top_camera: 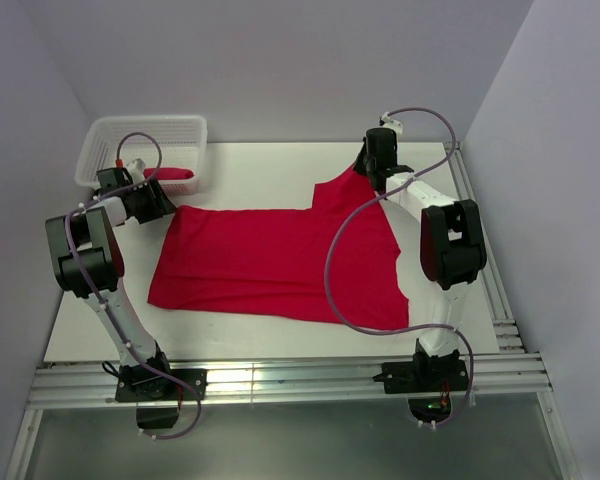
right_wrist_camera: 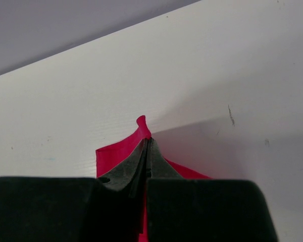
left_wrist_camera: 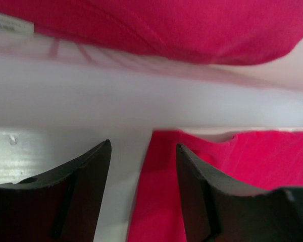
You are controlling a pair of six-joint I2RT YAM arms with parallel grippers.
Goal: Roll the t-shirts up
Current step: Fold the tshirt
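red cloth sits pinched between the closed fingers of the right gripper [right_wrist_camera: 147, 151]. a small peak of fabric sticks up past the fingertips, raised off the white table [right_wrist_camera: 217, 60]. in the top view that grip is on the far right corner of the spread t-shirt [top_camera: 270, 265], by the sleeve, and the cloth there is drawn up into a ridge toward the gripper.

left gripper [left_wrist_camera: 144, 166]: jaws partly apart, nothing held between them. one finger [left_wrist_camera: 217, 191] is over red cloth, the other over bare table, and the shirt's edge runs between the two. cannot tell whether either finger touches the cloth.

the rest of the spread t-shirt lies flat across the middle of the table, its far left corner just beside the basket [top_camera: 145, 135]. the second t-shirt [top_camera: 175, 174] lies bunched inside that white lattice basket, at the table's far left corner, right in front of the left gripper.
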